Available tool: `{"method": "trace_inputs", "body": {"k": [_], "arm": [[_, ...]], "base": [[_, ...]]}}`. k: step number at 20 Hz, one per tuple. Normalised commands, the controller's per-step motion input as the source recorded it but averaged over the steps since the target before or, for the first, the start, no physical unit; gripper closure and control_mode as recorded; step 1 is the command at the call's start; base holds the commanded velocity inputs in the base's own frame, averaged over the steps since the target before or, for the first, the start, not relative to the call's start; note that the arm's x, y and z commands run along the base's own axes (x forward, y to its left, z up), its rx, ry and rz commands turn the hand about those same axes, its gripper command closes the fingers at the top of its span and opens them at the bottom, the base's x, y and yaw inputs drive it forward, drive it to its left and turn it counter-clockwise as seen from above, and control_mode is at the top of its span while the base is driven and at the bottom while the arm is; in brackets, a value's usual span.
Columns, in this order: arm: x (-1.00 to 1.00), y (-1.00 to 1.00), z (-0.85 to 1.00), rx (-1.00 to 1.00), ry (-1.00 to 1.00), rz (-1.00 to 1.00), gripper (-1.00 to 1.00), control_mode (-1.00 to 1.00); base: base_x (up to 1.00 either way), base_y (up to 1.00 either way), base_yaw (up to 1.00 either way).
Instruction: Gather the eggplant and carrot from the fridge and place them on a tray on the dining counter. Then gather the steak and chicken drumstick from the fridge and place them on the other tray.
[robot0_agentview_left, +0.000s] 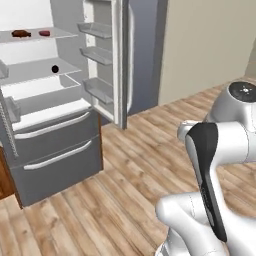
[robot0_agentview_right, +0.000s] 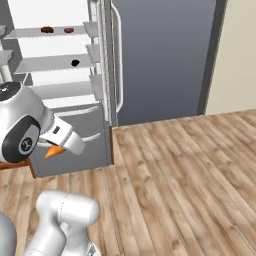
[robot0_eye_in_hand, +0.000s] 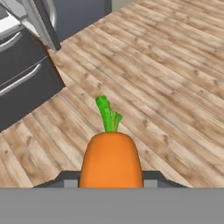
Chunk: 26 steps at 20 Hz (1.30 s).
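Wood-plank flooring runs across the kitchen up to the fridge, whose door stands swung open in the left base view, baring white shelves above two grey drawers with white handles. On the top shelf sit two small dark items, one brownish and one reddish, too small to name with confidence; on the shelf below rests the eggplant, a small dark round blob. The fridge's left side is cut off by the frame edge in both base views. The carrot sits clamped in the gripper, well apart from the fridge and above the floor; in the hand view its thick orange body fills the space between the two dark finger tips, hiding most of them, and its lower end is cut off at the bottom. Its long axis runs along the gripper, with the green stalk pointing away from the hand, out over the planks. In the right base view just an orange tip peeks from under the white wrist, the rest hidden by the arm.
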Motion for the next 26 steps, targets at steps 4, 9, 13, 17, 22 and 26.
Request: {"method": "trace_inputs", "body": {"k": [4,9,13,17,22,26], "arm": [[0.00,0.00,0.00,0.00,0.00,0.00,1.00,1.00],[0.00,0.00,0.00,0.00,0.00,0.00,1.00,1.00],[0.00,0.00,0.00,0.00,0.00,0.00,1.00,1.00],[0.00,0.00,0.00,0.00,0.00,0.00,1.00,1.00],[0.00,0.00,0.00,0.00,0.00,0.00,1.00,1.00],[0.00,0.00,0.00,0.00,0.00,0.00,1.00,1.00]], "base": [[-0.64,0.00,-0.48],[-0.42,0.00,-0.53],[-0.24,0.00,-0.52],[-0.13,0.00,-0.50],[-0.06,0.00,-0.49],[0.07,0.00,-0.42]]}}
